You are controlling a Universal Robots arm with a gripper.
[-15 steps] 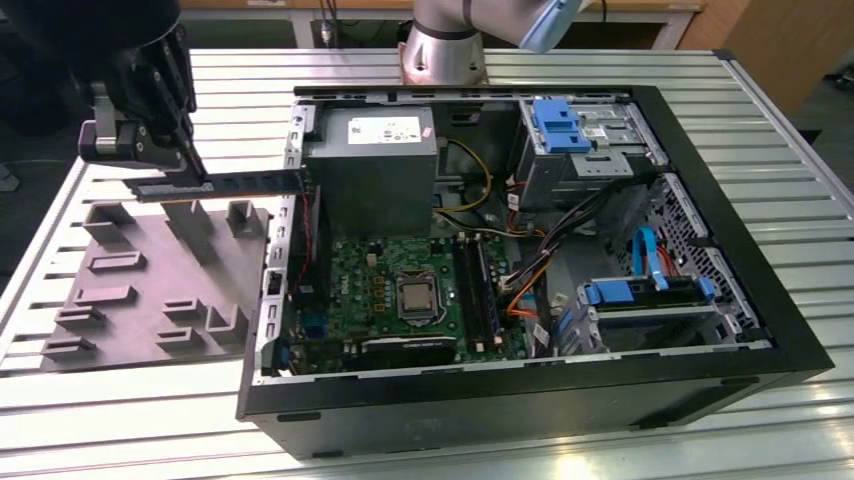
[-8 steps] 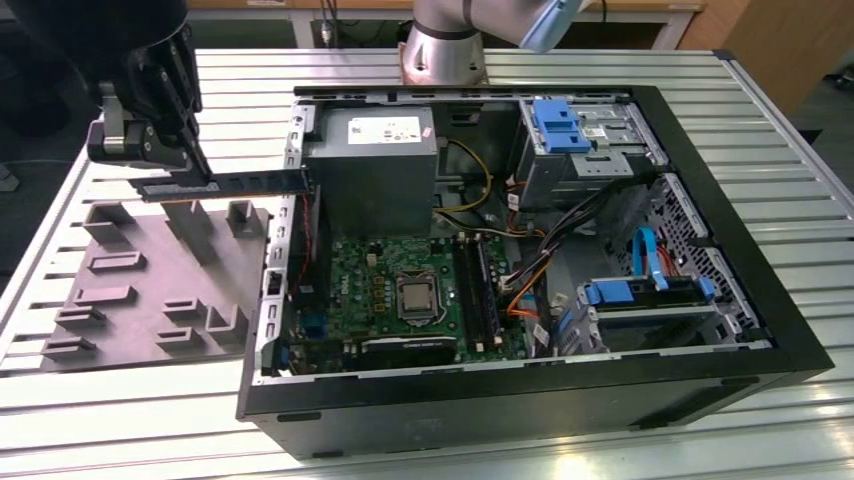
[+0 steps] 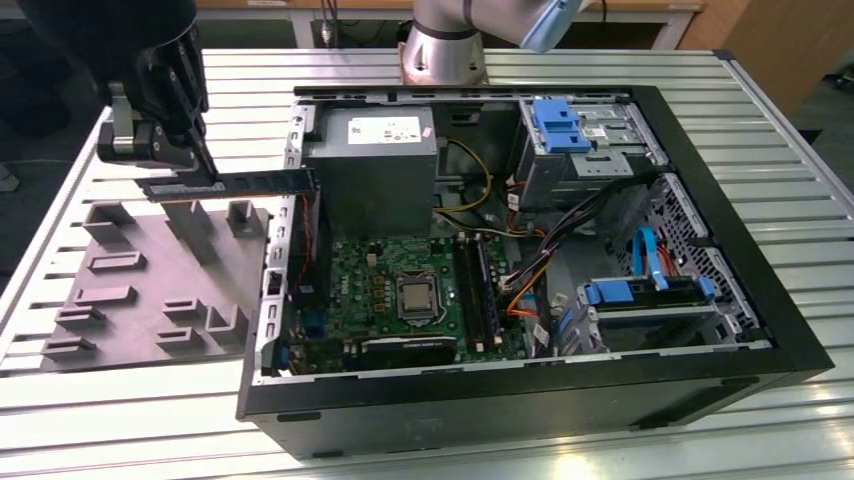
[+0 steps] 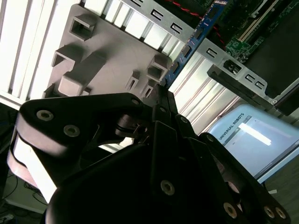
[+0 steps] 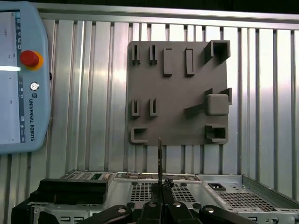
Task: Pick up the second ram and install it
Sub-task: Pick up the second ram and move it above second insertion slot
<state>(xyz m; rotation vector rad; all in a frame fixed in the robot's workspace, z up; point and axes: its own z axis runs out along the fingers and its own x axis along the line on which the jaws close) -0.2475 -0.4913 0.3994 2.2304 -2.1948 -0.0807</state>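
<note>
With gripper (image 4: pixel 161 92) closed, clamping ram (image 3: pixel 254 182) near its middle over tray (image 3: pixel 134 275) edge, at 9 o'clock of power supply (image 3: pixel 367 150) in exterior view. Risking free end striking case wall (image 3: pixel 283 235); risking slip from end-only hold.

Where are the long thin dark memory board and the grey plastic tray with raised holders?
long thin dark memory board (image 3: pixel 267 181): exterior view, middle of its flat side.
grey plastic tray (image 3: pixel 147 278): exterior view, bare flat surface between holders.
</note>
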